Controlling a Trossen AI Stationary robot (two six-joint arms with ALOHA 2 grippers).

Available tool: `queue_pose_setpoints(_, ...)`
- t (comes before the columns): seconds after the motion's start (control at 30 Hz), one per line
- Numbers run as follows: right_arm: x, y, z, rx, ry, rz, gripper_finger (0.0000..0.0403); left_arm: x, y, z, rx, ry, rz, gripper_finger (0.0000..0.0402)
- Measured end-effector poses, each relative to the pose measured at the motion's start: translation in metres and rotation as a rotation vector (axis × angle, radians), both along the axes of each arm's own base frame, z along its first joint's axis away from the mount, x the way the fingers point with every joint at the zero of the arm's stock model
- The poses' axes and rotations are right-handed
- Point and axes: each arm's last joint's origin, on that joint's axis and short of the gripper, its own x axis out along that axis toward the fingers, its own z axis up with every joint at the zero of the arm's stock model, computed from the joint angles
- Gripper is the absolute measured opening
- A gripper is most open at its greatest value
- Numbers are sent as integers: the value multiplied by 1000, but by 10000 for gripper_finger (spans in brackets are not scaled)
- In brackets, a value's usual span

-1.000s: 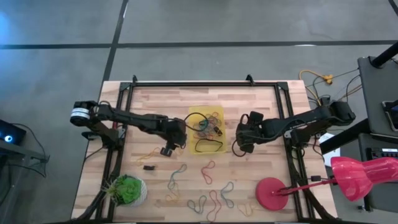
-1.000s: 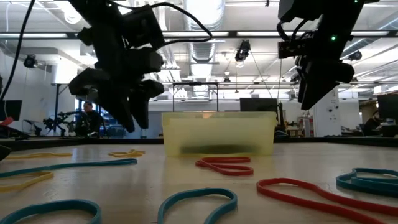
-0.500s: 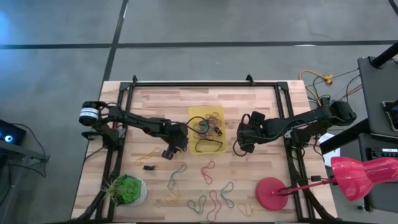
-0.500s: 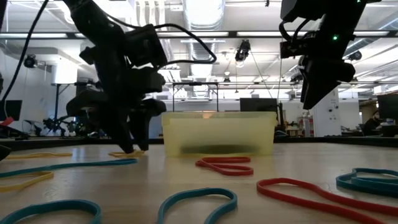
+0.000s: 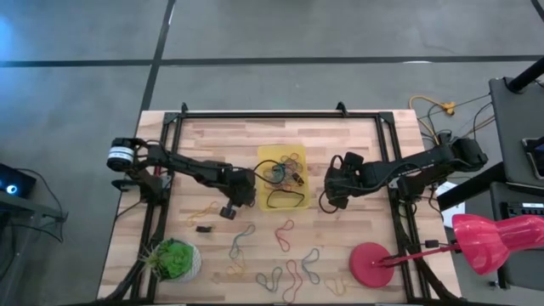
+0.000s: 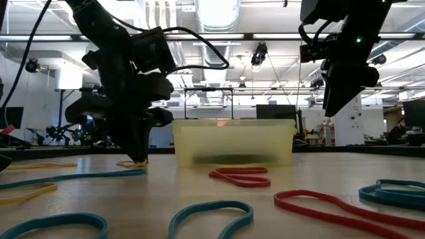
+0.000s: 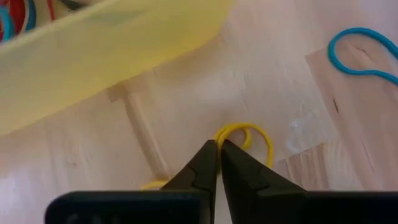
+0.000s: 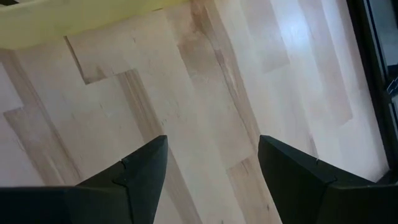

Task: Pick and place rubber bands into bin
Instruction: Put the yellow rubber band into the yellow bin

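Lying flat on the wooden table (image 5: 357, 136), a small yellow rubber band (image 7: 245, 138) sits just off the left wall of the bin (image 5: 265, 157), and the left gripper (image 7: 217, 147) has its two dark fingers pressed together right at the near edge of that loop; whether the band is actually pinched between them cannot be told. The bin itself, a translucent yellow tray, stands near the middle of the table and already holds a tangle of bands, a black loop and a yellow loop among them. More rubber bands (image 5: 285, 234) are scattered over the table's front half, red, blue, green and yellow, with a few thin yellow ones (image 5: 201, 209) toward the left edge. Seen level from the table top, a red band (image 6: 240, 175) lies in front of the bin, blue ones (image 6: 211, 214) nearer the front edge. The right gripper (image 8: 211, 152) hovers above bare wood just off the bin's right wall, jaws spread wide and holding nothing. A green plant ball (image 5: 176, 259) sits at the front left corner, a round red disc (image 5: 371, 263) toward the front right corner, and a small black object (image 5: 203, 228) lies near the plant.
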Motion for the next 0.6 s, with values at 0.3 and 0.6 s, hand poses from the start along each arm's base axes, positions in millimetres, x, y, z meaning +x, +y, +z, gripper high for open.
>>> queue_pose_setpoints(0.3,0,-1,0,-4,-1,-3,237,-14,6,97,157,-131,204,0)
queue_pose_setpoints(0.6,1,-3,-2,-31,-4,-15,237,5,15,203,249,-411,218,0)
